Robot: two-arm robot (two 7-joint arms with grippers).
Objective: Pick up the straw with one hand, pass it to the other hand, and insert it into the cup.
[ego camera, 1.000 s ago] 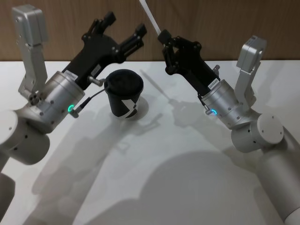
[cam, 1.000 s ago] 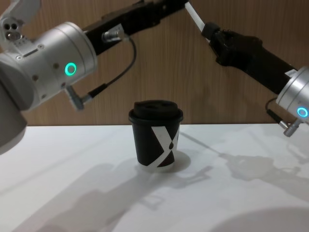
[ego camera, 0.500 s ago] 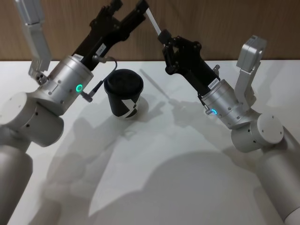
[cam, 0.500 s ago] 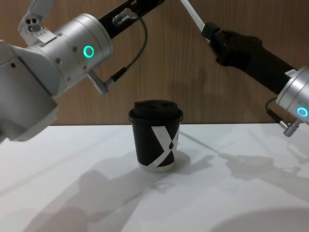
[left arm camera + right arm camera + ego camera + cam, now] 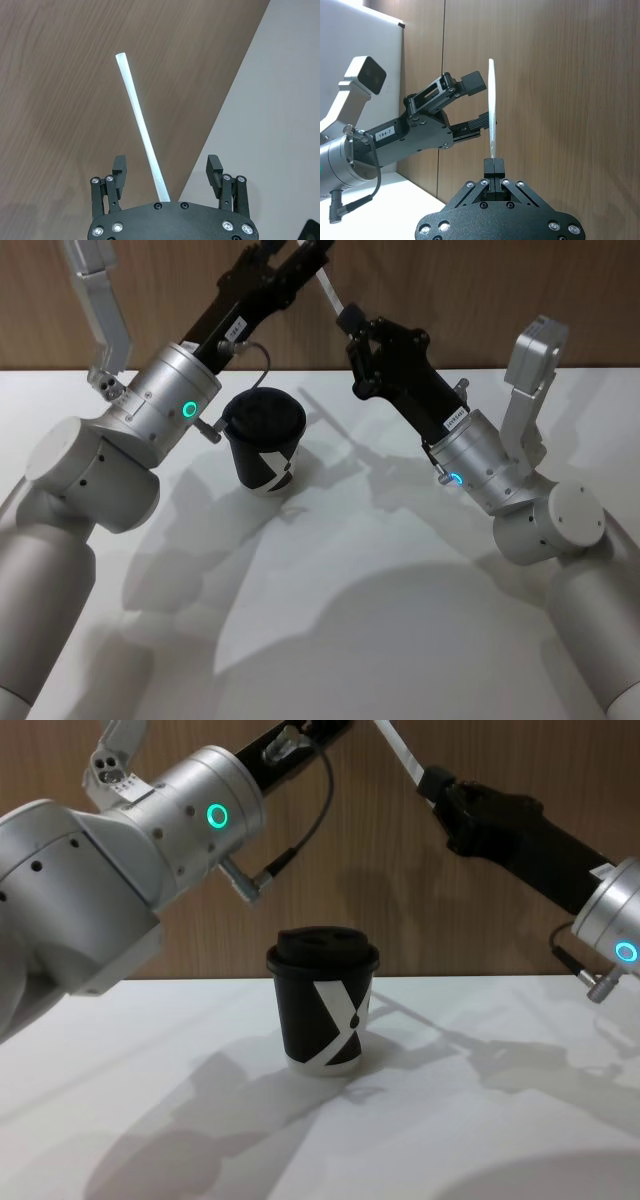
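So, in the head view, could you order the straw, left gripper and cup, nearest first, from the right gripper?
1. straw, pinched in the right gripper
2. left gripper, open around the straw, higher up
3. cup, down on the table

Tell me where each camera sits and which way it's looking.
Head view: up high, looking down on the cup; both arms show.
Chest view: lower, facing the cup's side; both arms above.
Left wrist view: along the open left gripper to the straw between its fingers.
Right wrist view: past the right gripper, shut on the straw, toward the left gripper.
Both wrist views share the straw.
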